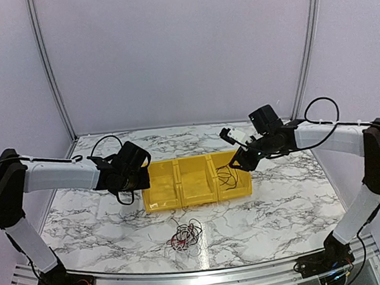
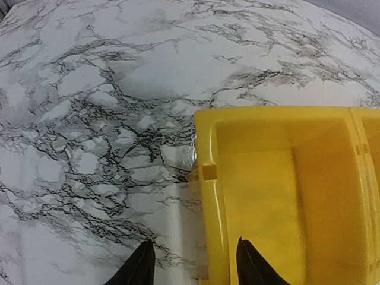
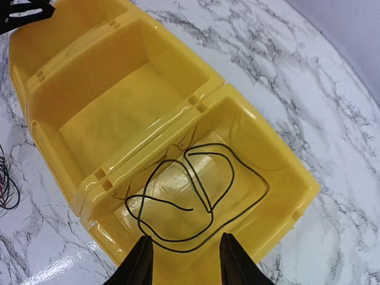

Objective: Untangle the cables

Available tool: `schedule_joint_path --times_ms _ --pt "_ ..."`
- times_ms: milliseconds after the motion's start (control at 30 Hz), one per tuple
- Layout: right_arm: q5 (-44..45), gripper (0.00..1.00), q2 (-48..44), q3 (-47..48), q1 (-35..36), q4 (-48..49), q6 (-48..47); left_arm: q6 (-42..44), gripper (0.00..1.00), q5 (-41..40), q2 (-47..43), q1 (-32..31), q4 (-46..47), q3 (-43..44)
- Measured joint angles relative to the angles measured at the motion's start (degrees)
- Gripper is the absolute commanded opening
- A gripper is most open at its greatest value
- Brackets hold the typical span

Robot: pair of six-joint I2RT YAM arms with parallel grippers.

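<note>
Was a robot lab test cell: plain pale-lilac panel walls (image 1: 174, 49) w/ metal posts (image 1: 47, 69) behind right pincer (image 1: 239, 160), marble-print tabletop (image 1: 283, 201) below.

The yellow bin (image 1: 182, 200) sits central on the counter (image 1: 297, 203), its walls barring low passes. Marble lies open toward both side edges. Tangled cables (image 1: 185, 236) obstruct the near-edge strip.

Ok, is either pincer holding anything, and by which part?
Nothing is held. Both the left pincer and the right pincer are open; the black cable lies loose in the yellow bin's end compartment.
</note>
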Motion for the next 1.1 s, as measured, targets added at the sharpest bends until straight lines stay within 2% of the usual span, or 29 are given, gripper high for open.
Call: schedule_joint_path --times_ms 133,300,567,633,733,933,1100 --pt "1.4 0.44 -7.6 -0.1 0.0 0.0 -1.0 1.9 0.51 -1.2 -5.4 0.0 -1.3 0.0" --pt "1.0 0.39 -13.6 -0.1 0.0 0.2 -2.5 6.3 0.5 -0.9 -12.3 -1.7 -1.4 -0.1" --pt "-13.4 0.26 -16.8 -4.1 0.1 0.9 -5.6 10.7 0.45 5.8 -16.1 -13.2 -0.7 -3.9" --pt "-16.7 0.23 -16.7 -5.3 0.2 1.7 -5.7 10.5 0.4 8.3 -16.1 -15.4 -0.6 -5.6" --pt "-20.0 0.22 -16.0 -7.1 0.8 4.0 -5.7 7.7 0.39 11.8 -16.0 -17.1 -0.5 -7.8" --pt "-21.5 0.23 -13.9 -11.7 4.3 7.3 -6.5 -3.9 0.39 16.6 -14.6 -17.1 1.3 -12.7" --pt "-22.5 0.25 -13.9 -14.5 5.4 8.0 -8.1 -11.8 0.37 21.2 -14.4 -17.3 7.5 -18.9"
